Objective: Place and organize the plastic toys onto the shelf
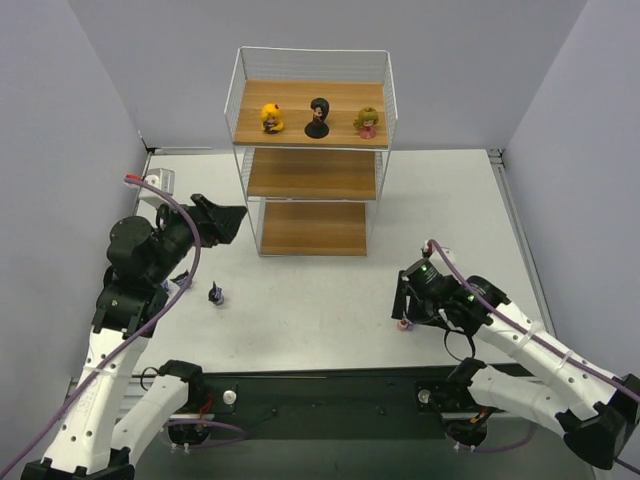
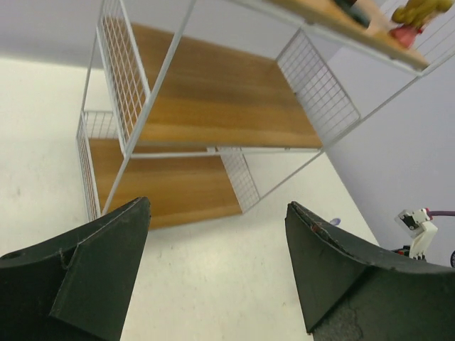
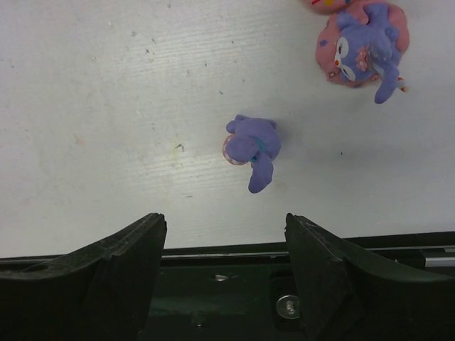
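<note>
The shelf [image 1: 312, 173] stands at the far middle of the table. A yellow doll [image 1: 270, 117], a black doll [image 1: 318, 118] and an olive-pink doll [image 1: 367, 122] stand in a row on its top board. My left gripper [image 1: 238, 226] is open and empty, raised left of the shelf; its wrist view shows the bare middle board [image 2: 213, 99] and bottom board [image 2: 163, 186]. A dark blue-purple toy [image 1: 215, 293] lies on the table below it. My right gripper [image 3: 225, 227] is open and empty over a purple bunny figure [image 3: 252, 145] that lies on its side. Another bunny figure [image 3: 366, 46] lies beyond.
A second small dark toy [image 1: 182, 281] shows partly beside the left arm. A pink toy edge [image 3: 327, 4] shows at the top of the right wrist view. The black base rail [image 1: 320, 395] runs along the near table edge, on the near side of the right gripper.
</note>
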`<state>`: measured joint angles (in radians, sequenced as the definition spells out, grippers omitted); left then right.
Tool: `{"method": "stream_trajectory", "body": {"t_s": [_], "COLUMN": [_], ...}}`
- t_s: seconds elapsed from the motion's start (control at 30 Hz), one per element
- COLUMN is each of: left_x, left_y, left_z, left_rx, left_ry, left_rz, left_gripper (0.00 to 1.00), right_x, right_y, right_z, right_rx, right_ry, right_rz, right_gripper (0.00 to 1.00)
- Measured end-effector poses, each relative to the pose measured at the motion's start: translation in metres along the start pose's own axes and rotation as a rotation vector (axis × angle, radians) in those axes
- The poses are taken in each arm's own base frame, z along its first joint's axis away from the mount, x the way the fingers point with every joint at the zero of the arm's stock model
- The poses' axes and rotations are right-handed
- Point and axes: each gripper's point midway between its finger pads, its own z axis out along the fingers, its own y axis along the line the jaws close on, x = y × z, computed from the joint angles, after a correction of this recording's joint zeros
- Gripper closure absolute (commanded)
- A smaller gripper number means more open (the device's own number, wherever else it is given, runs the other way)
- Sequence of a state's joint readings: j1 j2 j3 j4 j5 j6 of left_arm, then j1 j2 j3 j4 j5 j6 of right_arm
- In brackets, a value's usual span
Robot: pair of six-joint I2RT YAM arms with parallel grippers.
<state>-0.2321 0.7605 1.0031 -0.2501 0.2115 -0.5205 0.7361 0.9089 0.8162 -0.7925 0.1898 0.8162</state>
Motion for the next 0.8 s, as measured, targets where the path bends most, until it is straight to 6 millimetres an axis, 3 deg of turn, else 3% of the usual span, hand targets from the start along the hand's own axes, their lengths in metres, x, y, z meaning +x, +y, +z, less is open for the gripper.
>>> {"method": "stream_trajectory", "body": {"t_s": [0.13,0.33,0.53,0.63,0.73,0.77,0.8], "left_x": [0.036,0.082,0.119,0.129,0.141,0.146,0.151], "left_y": [0.011,0.016,0.028,0.032,0.035,0.036,0.037], "left_z": [-0.002,-0.006,-0.006,-0.003,-0.003,-0.004,-0.004], "left_rx": [-0.009,0.023,0.014,0.012,0.015,0.016,0.02], "left_ry": [0.1,0.221,0.328,0.361,0.397,0.412,0.428], "left_rz": [-0.042,-0.078,-0.104,-0.11,-0.119,-0.124,-0.13], "left_gripper": [0.13,0.1,0.09,0.03,0.03,0.03,0.03], "right_x": [0.016,0.006,0.003,0.001,-0.002,-0.004,-0.005], "right_y": [-0.009,-0.015,-0.009,-0.006,-0.009,-0.011,-0.013], "right_z": [0.014,0.023,0.042,0.05,0.057,0.06,0.062], "right_rx": [0.043,0.082,0.084,0.095,0.119,0.129,0.139], "right_ry": [0.014,-0.053,-0.08,-0.075,-0.067,-0.065,-0.062], "right_rz": [-0.035,-0.05,-0.073,-0.08,-0.074,-0.066,-0.059], "right_gripper": [0.37,0.38,0.46,0.53,0.69,0.81,0.86]}}
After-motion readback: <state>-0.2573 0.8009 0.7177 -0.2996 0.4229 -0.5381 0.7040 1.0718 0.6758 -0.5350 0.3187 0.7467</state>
